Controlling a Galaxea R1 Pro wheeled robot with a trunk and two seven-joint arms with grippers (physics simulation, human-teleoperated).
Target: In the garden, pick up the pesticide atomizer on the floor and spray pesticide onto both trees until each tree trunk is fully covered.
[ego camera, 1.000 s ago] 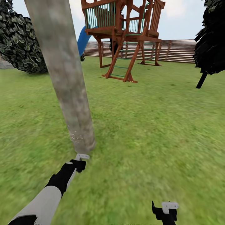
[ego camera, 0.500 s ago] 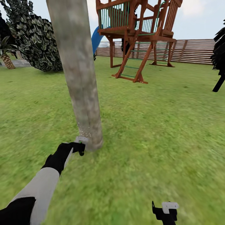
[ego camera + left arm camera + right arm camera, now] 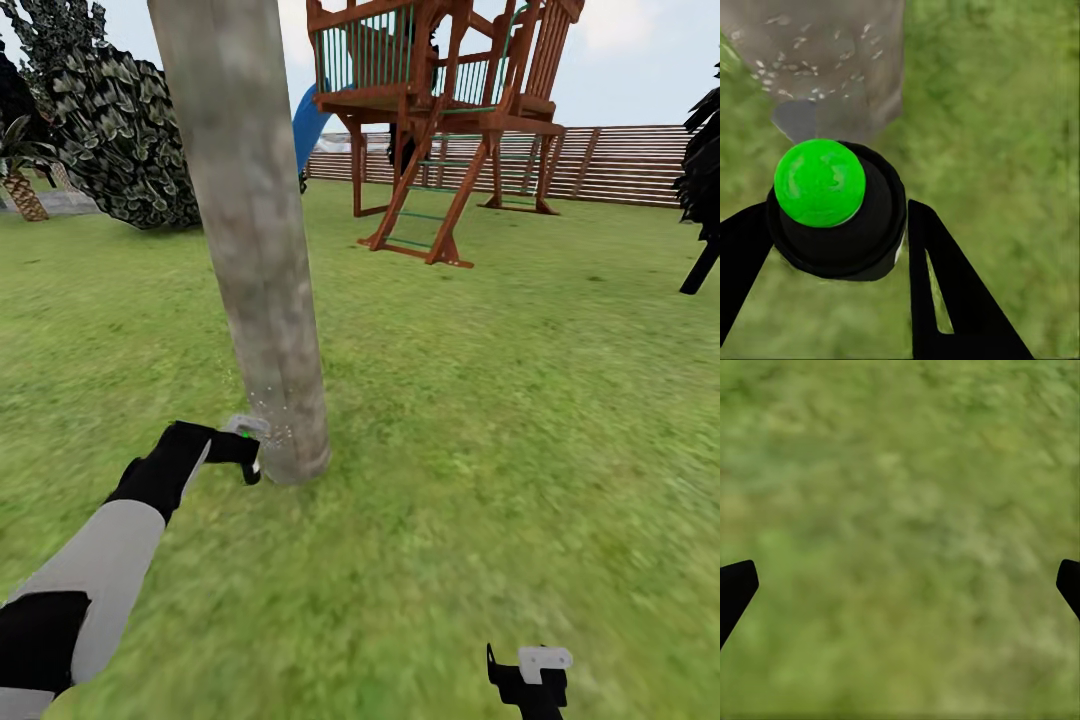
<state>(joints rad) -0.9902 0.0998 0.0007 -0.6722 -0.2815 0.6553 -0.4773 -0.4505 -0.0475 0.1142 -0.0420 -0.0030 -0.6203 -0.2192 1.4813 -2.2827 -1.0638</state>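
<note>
At the foot of the tree trunk (image 3: 262, 300), the left end effector (image 3: 243, 447) clasps the atomizer (image 3: 836, 210), pesticide specks (image 3: 810, 64) dotting the bark. Behind stand a wooden play tower (image 3: 440, 110), fence (image 3: 610, 165) and bush (image 3: 120, 140). The right end effector (image 3: 528, 672) hangs spread over lawn (image 3: 520, 420).

a green lawn (image 3: 520, 420) runs back to a red-brown wooden play tower (image 3: 440, 110) and slatted fence (image 3: 620, 165).

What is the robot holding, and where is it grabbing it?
The left end effector grips the pesticide atomizer around its black body, below the green top. The right end effector holds nothing.
</note>
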